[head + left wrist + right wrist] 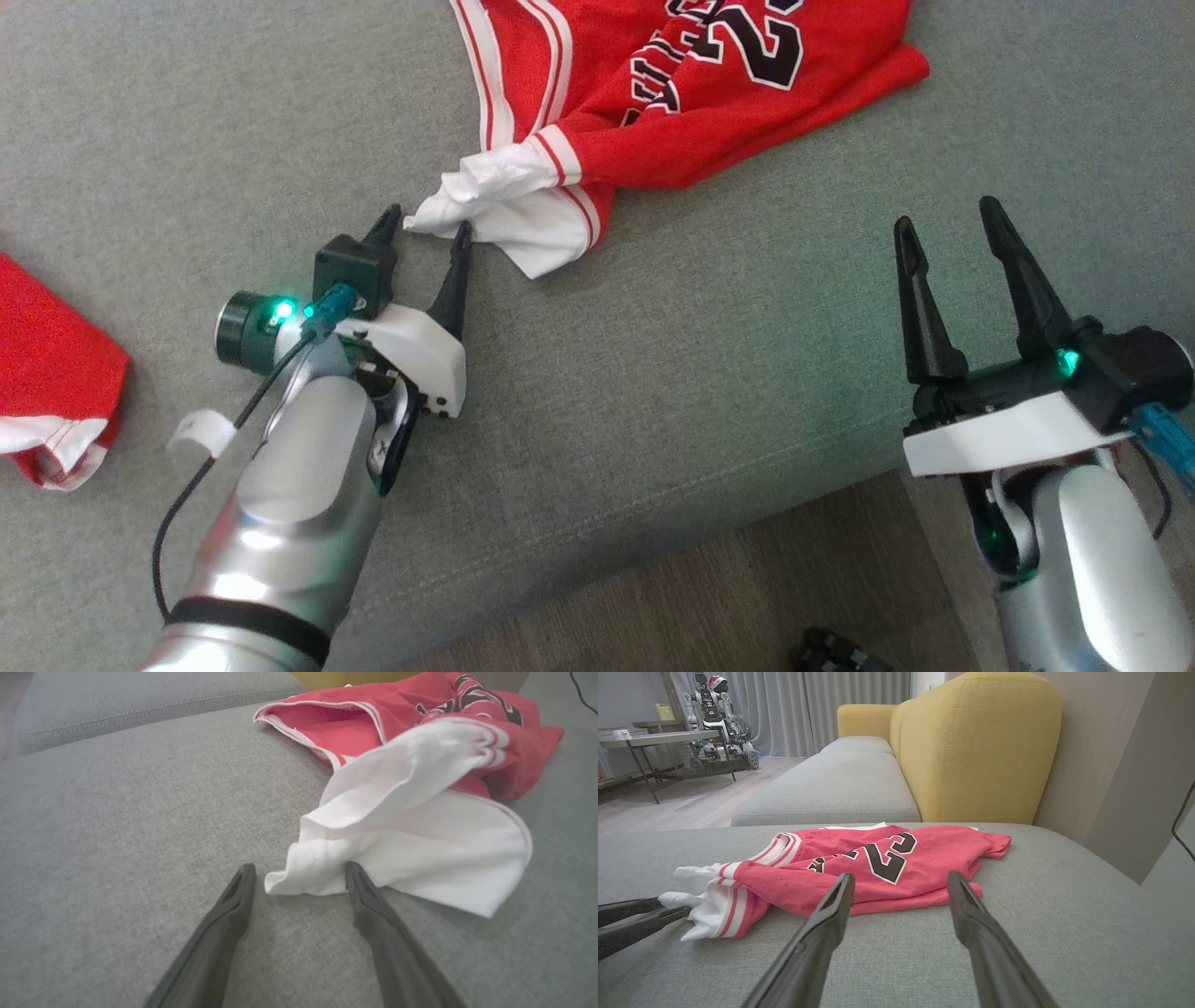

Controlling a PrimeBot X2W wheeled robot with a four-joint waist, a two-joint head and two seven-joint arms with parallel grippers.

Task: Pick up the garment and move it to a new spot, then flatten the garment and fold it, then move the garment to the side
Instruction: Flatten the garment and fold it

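light: even, soft indoor | shadows: faint | wrist views: wide-angle edge bending | near jaws blurred

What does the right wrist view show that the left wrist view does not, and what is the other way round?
Right wrist view: the yellow backrest, a second robot beside a table, the number 23 in full, and the open right tool. Left wrist view: the inside of a jersey opening, and how the white hem lies between the fingertips of the open left tool, not yet pinched. Both: the red jersey crumpled on the grey cushion, its white sleeve, and the left tool.
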